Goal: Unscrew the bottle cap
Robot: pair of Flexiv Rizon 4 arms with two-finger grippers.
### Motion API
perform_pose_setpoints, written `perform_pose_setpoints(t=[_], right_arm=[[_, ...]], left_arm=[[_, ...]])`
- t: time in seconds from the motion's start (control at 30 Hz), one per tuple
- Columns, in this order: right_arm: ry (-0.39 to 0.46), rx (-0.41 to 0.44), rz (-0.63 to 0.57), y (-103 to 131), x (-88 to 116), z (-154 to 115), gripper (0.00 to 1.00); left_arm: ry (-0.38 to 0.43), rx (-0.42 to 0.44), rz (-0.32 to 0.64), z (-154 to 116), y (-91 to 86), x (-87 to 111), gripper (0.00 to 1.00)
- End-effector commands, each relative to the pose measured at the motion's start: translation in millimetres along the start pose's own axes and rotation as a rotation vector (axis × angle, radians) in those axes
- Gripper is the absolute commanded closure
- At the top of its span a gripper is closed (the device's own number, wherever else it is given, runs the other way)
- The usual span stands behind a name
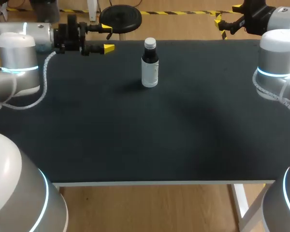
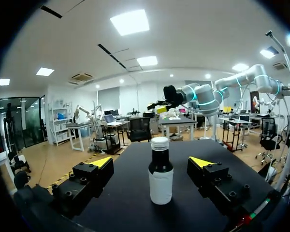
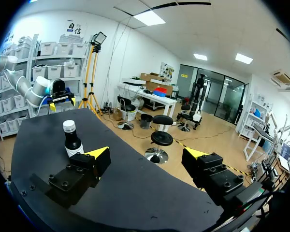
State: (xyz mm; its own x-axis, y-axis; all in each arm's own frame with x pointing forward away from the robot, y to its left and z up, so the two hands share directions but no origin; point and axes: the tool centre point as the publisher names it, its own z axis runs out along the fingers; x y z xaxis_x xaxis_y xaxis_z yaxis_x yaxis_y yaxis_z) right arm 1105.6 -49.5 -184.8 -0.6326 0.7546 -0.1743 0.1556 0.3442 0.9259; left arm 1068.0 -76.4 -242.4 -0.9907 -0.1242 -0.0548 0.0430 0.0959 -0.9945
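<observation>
At table's far middle, the bottle (image 1: 150,65) stands upright on the black tabletop (image 1: 135,145), nearer the far edge than the near one. It has a dark body, a white label and a white cap (image 1: 150,43), which looks fully seated.

Left gripper (image 1: 108,38): at the far-left side, fingers wide apart, holding nothing, well apart from the bottle. Its wrist view has the bottle dead ahead, in line with the gap between the fingers.

Right gripper (image 1: 220,26): off the far-right corner, past the table edge, also spread wide and empty. In its wrist view the bottle sits off to one side, partly behind a yellow tip, so it's not lined up.

Step, as I read it: pre-grasp, nothing touched and the cap not yet turned.

Next move probably needs:
- left straight in, clamp the body at the label, low enough to leave the cap free
- right swing over, come down on the cap, pinch from two sides, twist

Risks: the bottle is tall and narrow, so a one-sided nudge could tip it. The label may slip under torque.

Surface: matte black, flat, with a pale front edge (image 1: 159,183).
</observation>
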Motion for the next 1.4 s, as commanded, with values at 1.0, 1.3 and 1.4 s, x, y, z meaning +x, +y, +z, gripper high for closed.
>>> perform_pose_setpoints(t=[1.0, 1.3, 1.4], right_arm=[[0.000, 0.001, 0.000, 0, 0, -1, 0.00], [0.000, 0.001, 0.000, 0, 0, -1, 0.00], [0.000, 0.001, 0.000, 0, 0, -1, 0.00]], left_arm=[[0.234, 0.090, -0.045, 96, 35.0, 4.3, 0.00], [0.267, 0.089, -0.049, 108, 36.4, 6.4, 0.00], [0.279, 0.087, -0.050, 111, 35.6, 8.0, 0.00]])
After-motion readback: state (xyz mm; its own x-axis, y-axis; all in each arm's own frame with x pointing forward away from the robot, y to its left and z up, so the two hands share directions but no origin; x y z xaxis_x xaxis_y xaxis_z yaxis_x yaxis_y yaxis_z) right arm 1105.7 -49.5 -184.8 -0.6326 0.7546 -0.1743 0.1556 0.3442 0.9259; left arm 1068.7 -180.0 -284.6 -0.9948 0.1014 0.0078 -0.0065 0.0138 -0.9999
